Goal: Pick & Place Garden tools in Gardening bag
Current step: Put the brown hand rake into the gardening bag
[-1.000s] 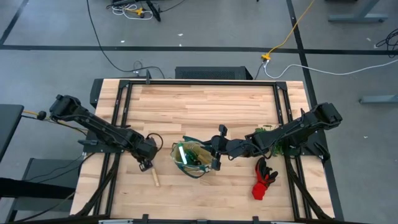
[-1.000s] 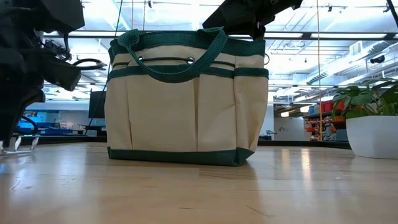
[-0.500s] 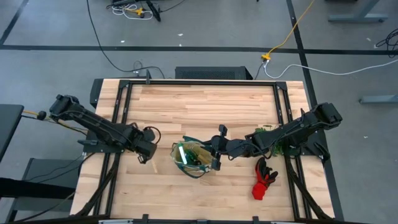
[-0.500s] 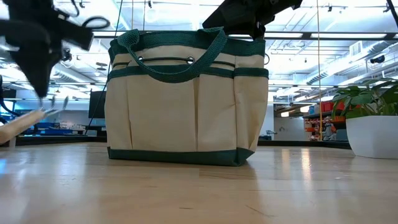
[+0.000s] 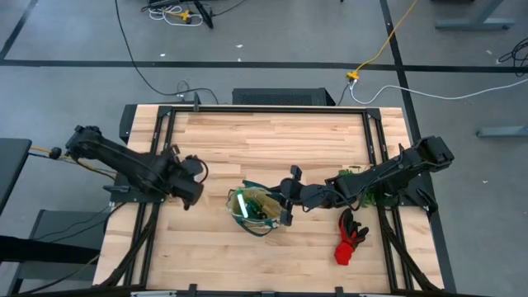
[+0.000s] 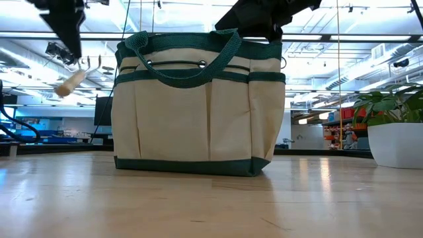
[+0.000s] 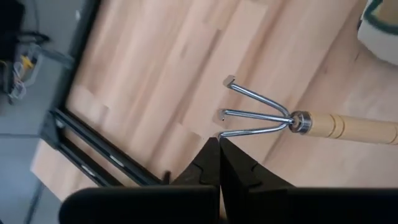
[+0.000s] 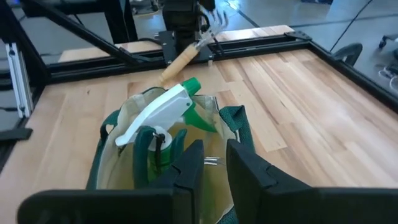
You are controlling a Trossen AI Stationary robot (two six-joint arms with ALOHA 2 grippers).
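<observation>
The gardening bag (image 5: pixel 256 210) stands open mid-table, beige with green trim (image 6: pixel 192 106). A green spray bottle with a white nozzle (image 8: pixel 168 112) sticks up inside it. To the bag's left, my left gripper (image 7: pixel 219 146) is shut on a wooden-handled mini rake (image 7: pixel 298 121), held in the air (image 6: pixel 69 82). At the right end of the bag's top rim is my right gripper (image 8: pixel 214 165), fingers a little apart. Red-black gloves (image 5: pixel 348 239) lie on the table right of the bag. My left gripper pinches the tip of one outer prong (image 7: pixel 222 132) between its fingertips, coming steeply from above. The rake is lifted clear of the table and tilted, its wooden handle (image 6: pixel 68 84) lower than the prongs. My right gripper is on the bag's rim at its right end (image 5: pixel 283 211), coming slanting from the table's right. Its own fingers (image 8: pixel 249 171) hide the contact. The bag stands upright on the table.
A leafy plant in a white pot (image 6: pixel 395 142) stands at the table's right side, behind my right arm. Black frame rails (image 5: pixel 161 140) run along the table's left and right edges. Bare wood lies in the far half and along the near edge.
My left gripper has risen and drawn toward the table's far edge, tipping less steeply downward. The rake, whose handle end lay on the table a second ago, now hangs clear of it. My right gripper and the bag have kept still.
</observation>
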